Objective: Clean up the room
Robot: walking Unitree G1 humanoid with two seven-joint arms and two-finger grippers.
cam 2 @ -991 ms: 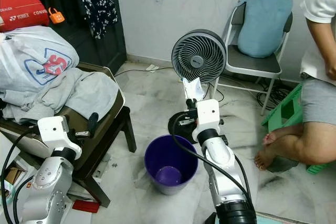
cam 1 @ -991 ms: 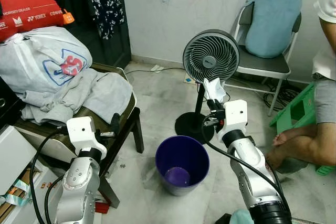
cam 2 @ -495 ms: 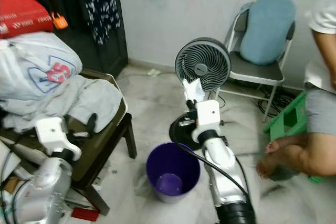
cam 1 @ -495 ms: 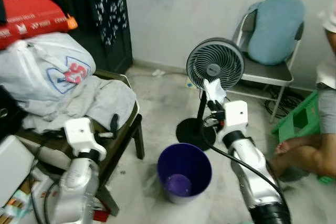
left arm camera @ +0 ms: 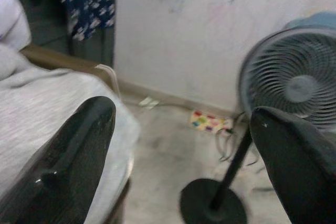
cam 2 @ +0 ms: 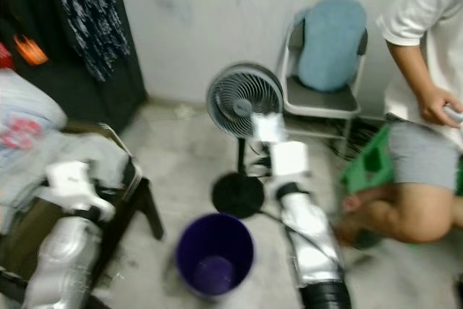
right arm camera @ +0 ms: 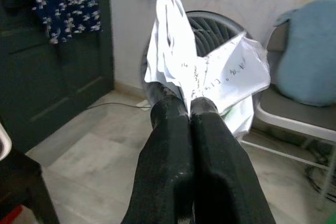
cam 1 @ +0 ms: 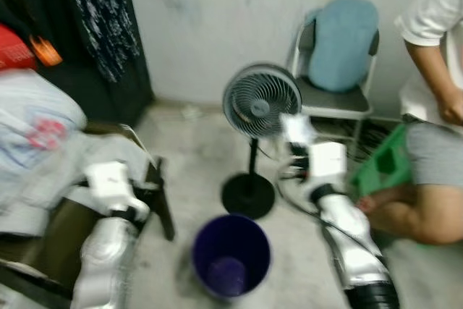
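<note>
My right gripper (right arm camera: 190,109) is shut on a crumpled white sheet of paper (right arm camera: 205,72) with handwriting on it. In the blurred eye views the paper (cam 1: 296,127) is held up in front of the standing fan, to the right of and above the purple bin (cam 1: 231,255), which stands on the floor between my arms. My left gripper (left arm camera: 184,124) is open with nothing between its fingers. It hovers by the grey clothes on the chair.
A grey pedestal fan (cam 1: 260,100) stands just behind the bin. A folding chair with a blue cushion (cam 1: 340,34) is against the wall. A person (cam 1: 434,106) sits at the right by a green stool (cam 1: 380,168). Grey clothes (cam 1: 43,179) are heaped on a chair at left.
The whole picture has slid left and blurred, so the camera has turned right; more of the person shows. The right gripper still holds the paper.
</note>
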